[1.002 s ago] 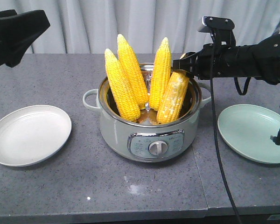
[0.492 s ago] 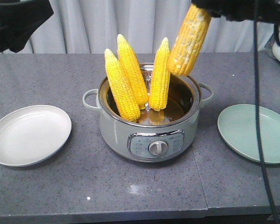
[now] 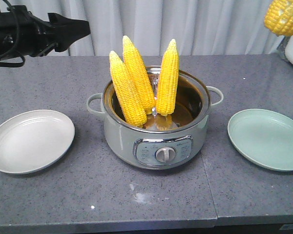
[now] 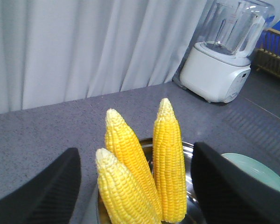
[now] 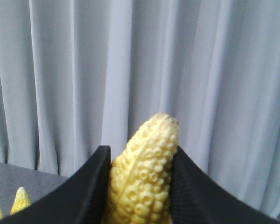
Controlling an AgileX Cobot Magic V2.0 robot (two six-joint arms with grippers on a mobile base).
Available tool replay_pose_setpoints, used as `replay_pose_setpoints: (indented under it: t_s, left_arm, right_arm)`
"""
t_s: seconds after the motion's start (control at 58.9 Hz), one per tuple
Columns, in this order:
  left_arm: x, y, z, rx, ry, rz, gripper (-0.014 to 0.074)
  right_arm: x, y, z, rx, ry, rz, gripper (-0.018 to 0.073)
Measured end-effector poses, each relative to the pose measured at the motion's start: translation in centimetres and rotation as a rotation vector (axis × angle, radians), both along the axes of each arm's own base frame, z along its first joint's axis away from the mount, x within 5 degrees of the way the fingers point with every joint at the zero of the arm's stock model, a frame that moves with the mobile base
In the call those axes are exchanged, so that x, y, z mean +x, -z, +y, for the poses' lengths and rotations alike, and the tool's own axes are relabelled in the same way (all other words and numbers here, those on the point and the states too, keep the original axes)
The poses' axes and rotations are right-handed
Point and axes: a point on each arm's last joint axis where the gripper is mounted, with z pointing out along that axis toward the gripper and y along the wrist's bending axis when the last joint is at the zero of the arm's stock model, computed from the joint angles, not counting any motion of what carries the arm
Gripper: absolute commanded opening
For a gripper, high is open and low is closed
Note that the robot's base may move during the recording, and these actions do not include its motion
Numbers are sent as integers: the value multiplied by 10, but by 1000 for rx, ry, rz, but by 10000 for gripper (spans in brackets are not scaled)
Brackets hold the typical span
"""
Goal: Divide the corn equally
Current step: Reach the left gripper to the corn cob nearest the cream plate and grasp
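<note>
Corn [image 3: 284,17] lifted to 1 o'clock from pot [image 3: 156,141], clamped in my right gripper [image 5: 140,150]; my left gripper [image 4: 135,148] gapes, 10 o'clock.

Nothing legible from my station.

Front view: the control panel [image 3: 163,145] on the electric pot [image 3: 118,134] carries fine print around its dial [image 3: 165,154]. It is too small to make out.

Left wrist view: there are faint marks high on the blender jar [image 4: 234,23], and no characters resolve.

I can log no brand names, numbers or signs anywhere.
</note>
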Motion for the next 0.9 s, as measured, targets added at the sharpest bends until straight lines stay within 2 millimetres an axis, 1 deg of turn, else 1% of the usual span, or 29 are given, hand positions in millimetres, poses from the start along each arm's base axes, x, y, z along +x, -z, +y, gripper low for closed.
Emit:
replay_pose_setpoints:
  t_s: [0.085,0.204,0.289,0.39,0.662,0.798,0.9]
  left_arm:
    - [15,10,-9,-19,13,43,470]
    - [30,28,-22,-22,44,100,470]
    - [36,40,-29,-19,58,135,470]
    - [41,49,-31,-13,53,159,470]
    - [51,61,-31,-18,18,191,470]
    - [57,76,-34,-14,19,230,470]
    - [59,82,-39,-9,21,242,470]
  right_arm:
    - [3,4,-1,-6,9,30,-5]
    - [6,8,-3,-25,28,55,-5]
    - [7,9,-4,-30,35,67,-5]
    - [7,9,-5,-35,45,72,-5]
    - [7,10,-5,-33,47,74,-5]
    - [7,10,-5,-34,47,75,-5]
    - [7,10,-5,-35,44,80,-5]
